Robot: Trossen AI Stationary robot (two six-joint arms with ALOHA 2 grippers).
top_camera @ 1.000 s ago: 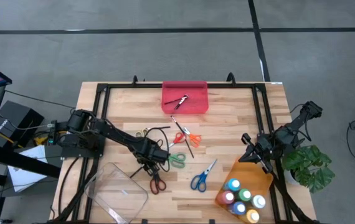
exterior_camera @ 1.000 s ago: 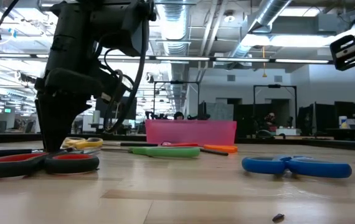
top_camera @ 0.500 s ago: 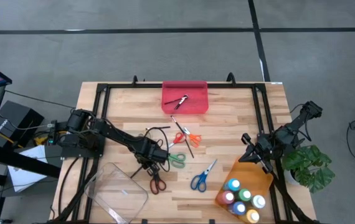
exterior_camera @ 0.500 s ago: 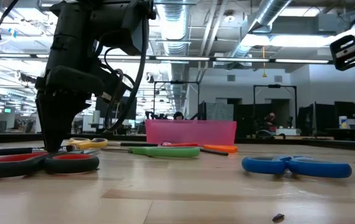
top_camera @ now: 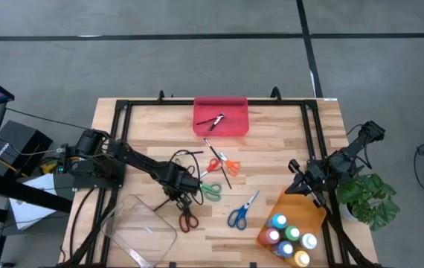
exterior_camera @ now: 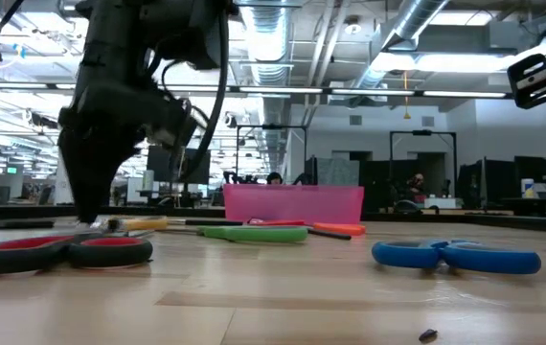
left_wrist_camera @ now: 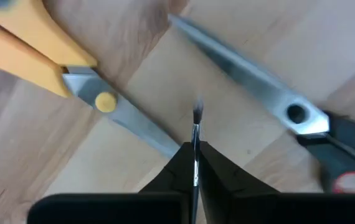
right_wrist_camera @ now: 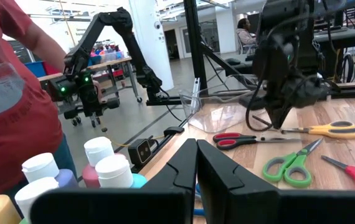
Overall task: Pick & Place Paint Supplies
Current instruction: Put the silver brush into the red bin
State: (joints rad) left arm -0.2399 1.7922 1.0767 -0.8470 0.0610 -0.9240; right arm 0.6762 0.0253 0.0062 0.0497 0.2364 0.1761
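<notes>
**A:** Left claw (left_wrist_camera: 194, 155) is pinching a thin brush (left_wrist_camera: 195, 134) right at the very tips, and that looks sketchy to me. With so little of it caught between the pads, it could swivel or slide out as soon as the arm lifts.

**B:** Yeah, and it's crowded down there. The yellow scissors (left_wrist_camera: 53, 62) sit just to one side of the claw and the red scissors (left_wrist_camera: 302, 118) just to the other, so a drop lands it in that pile.

**A:** Which way is it pointing?

**B:** Long axis runs about level, crosswise to the fingers, bristle end out one side, handle out the other.

**A:** And the right claw (top_camera: 301, 186)?

**B:** Pressed together, holding nothing, parked beside the paint bottles (top_camera: 290, 240).
</notes>
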